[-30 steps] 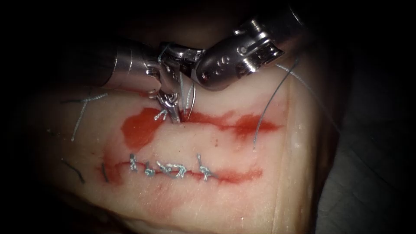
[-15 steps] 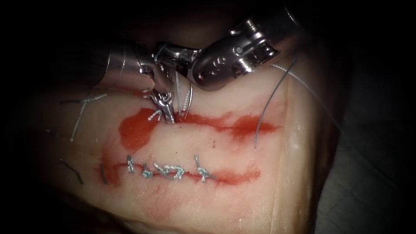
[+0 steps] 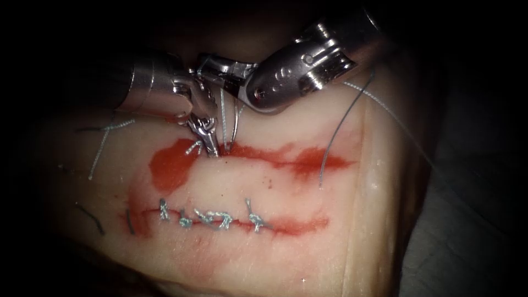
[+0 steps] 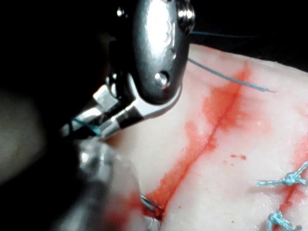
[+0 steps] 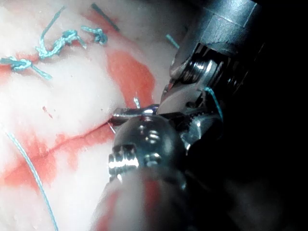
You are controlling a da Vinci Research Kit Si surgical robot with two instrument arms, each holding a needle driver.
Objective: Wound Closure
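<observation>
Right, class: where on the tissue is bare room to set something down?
Free: the pale strip between upper cut and stitched cut. Crowded: upper cut's left part, where left tool and right pincer, shut on thread, meet; needle unclear.

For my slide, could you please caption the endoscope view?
Left gripper tip at the upper cut in the tissue, thread rising to the right gripper.

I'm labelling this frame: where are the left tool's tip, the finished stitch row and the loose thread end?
left tool [image 3: 210,147], endoscope view: jaw tip at the upper cut.
stitch row [image 3: 212,217], endoscope view: middle knots on the lower cut.
loose thread end [image 3: 329,148], endoscope view: mid-strand over the tissue, right of the tools.
</observation>
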